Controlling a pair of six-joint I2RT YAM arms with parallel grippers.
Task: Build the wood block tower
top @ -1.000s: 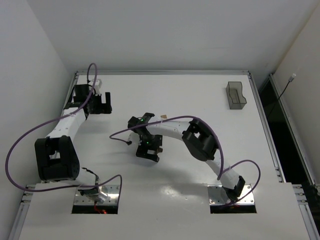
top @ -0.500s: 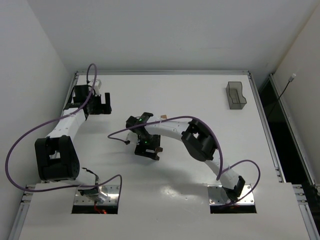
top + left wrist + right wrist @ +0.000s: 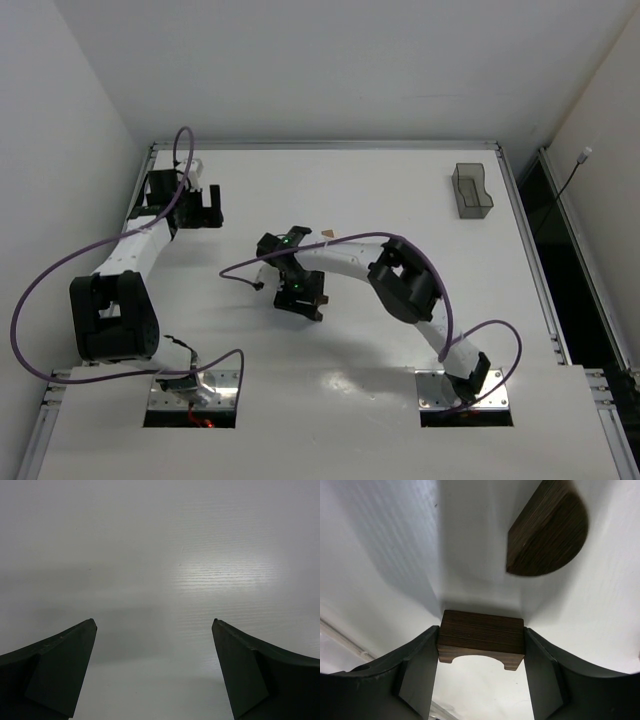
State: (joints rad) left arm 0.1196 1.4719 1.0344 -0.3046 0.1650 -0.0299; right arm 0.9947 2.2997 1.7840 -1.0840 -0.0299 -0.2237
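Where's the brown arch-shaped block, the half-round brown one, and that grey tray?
arch-shaped block point(image 3: 481, 632): right wrist view, on its top face.
half-round block point(image 3: 547, 530): right wrist view, middle of its flat face.
grey tray point(image 3: 474, 208): top external view, its near wall.

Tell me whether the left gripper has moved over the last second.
No. In the top view the left gripper sits exactly where it was, by the far-left corner of the table, with its jaws open.

Can't tell shape of tan block point(image 3: 328, 234) from top view, too small. Losing corner of half-round dark block point(image 3: 547, 530) past right wrist view's top edge. Not seeing arch block point(image 3: 481, 642) end faces behind right gripper point(image 3: 481, 632) fingers point(image 3: 420, 675).
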